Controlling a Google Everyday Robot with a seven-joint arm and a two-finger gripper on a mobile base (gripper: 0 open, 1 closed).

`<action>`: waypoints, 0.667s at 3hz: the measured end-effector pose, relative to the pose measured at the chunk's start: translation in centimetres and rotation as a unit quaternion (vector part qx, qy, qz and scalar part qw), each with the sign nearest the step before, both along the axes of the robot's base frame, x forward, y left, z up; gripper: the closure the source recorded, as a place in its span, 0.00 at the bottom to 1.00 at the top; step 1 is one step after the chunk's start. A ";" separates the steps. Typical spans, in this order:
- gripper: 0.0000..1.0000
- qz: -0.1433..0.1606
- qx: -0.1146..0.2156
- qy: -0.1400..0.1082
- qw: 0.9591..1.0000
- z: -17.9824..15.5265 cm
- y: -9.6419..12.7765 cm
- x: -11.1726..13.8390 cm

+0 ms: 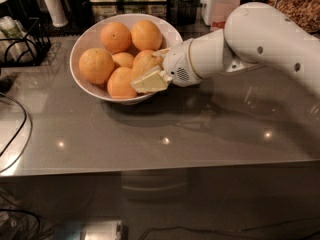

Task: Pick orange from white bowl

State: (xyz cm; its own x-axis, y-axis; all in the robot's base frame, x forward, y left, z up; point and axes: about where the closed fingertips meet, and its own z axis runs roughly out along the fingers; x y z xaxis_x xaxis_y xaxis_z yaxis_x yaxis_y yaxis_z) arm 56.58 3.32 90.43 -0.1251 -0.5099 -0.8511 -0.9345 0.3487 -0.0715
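Camera view's showing the claw [149, 69] clamping the orange [142, 64] in the white bowl [80, 49] near the counter [150, 134] far edge, off-center grip risking it slipping.

My gripper [148, 70], at the right inner side of the white bowl [172, 34], is closed around the orange [144, 63] and hides its lower and right flanks. Its far finger shows only as a sliver. I see the small orange [122, 59] partly covered by its neighbours. The arm [265, 34] runs off the right edge. Rear items are cropped, but still recognisable.
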 end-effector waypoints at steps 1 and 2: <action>0.89 0.001 0.001 0.002 1.000 0.0 0.0 0.0; 1.00 0.000 0.015 0.001 1.000 0.5 -0.9 -0.3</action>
State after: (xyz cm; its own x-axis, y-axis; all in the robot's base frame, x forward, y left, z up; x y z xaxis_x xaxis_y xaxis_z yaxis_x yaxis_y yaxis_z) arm 56.24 2.38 90.93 -0.1267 -0.4836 -0.8661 -0.9343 0.3515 -0.0596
